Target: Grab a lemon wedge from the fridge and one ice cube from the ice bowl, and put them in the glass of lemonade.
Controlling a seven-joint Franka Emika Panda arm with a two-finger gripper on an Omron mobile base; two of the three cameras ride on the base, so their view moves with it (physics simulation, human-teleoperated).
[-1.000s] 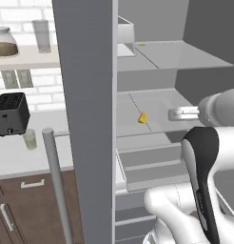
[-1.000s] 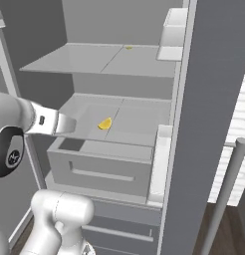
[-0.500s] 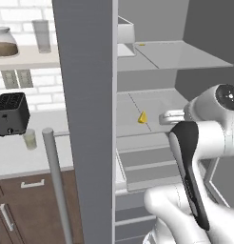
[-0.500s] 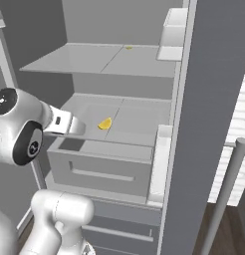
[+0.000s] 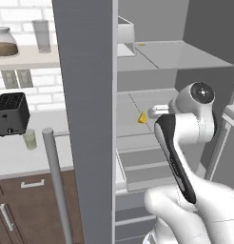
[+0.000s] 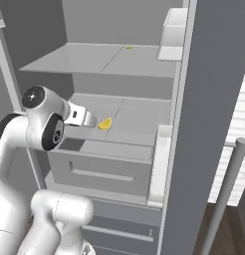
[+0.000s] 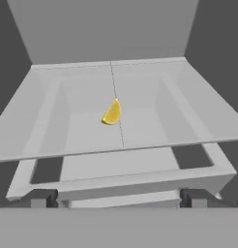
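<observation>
I see my arm reaching level into the open fridge [image 6: 204, 99], its gripper [image 6: 90, 119] fully spread, holding nothing and just short of the lemon wedge [image 6: 105, 123]. The wedge lies alone on the middle glass shelf [image 7: 155, 126], above a drawer [image 6: 102, 172] whose contents I cannot make out.

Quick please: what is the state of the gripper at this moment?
Gripper: open, holding nothing, just short of the lemon wedge on the fridge shelf.
</observation>
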